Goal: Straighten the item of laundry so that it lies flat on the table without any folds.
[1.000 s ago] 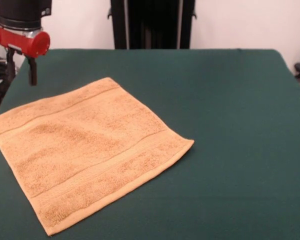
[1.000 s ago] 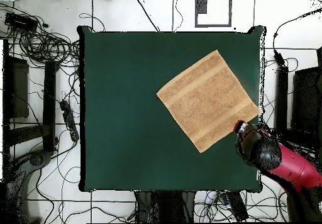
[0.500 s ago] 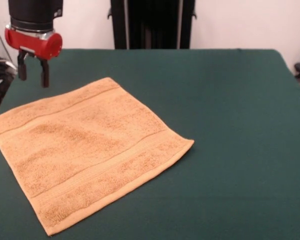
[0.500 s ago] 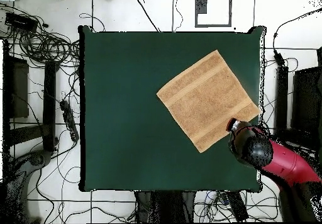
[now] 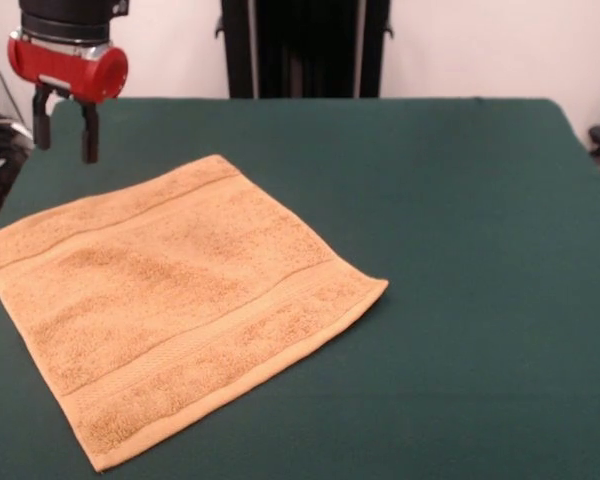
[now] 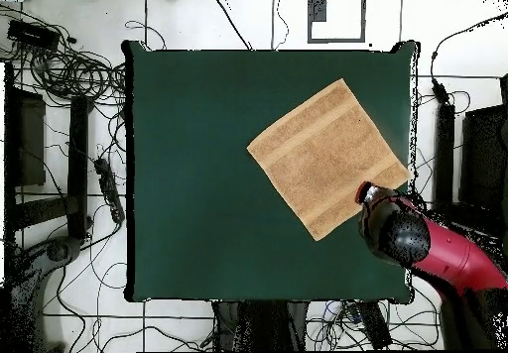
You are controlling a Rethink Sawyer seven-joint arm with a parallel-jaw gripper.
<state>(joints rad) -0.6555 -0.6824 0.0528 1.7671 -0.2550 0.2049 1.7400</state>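
The towel (image 5: pixel 175 300) lies spread on the table (image 5: pixel 460 250), rotated so that its corners, not its edges, point toward the table sides. In the front view it occupies the left portion of the green surface; one corner reaches the left picture edge and another ends near the lower edge. No fold or doubled layer is visible. The cloth surface shows only slight unevenness in the terry pile. Two woven bands run parallel across the towel, each set just inside one of two opposite edges.

In the overhead view the towel (image 6: pixel 329 159) lies near one short side of the table (image 6: pixel 198 171), with one corner close to that table edge. The remaining green surface extends well beyond the towel on the opposite side.

The pincer (image 5: pixel 64 125) hangs above the table, beside the far edge of the towel and apart from it. Its two dark fingers (image 5: pixel 88 135) point downward and stand apart, with a clear gap between them. Nothing is held between them. The fingertips do not touch the cloth. The red wrist section (image 5: pixel 68 65) sits directly above the fingers. In the overhead view the arm (image 6: pixel 437 255) covers the table edge next to the towel corner.
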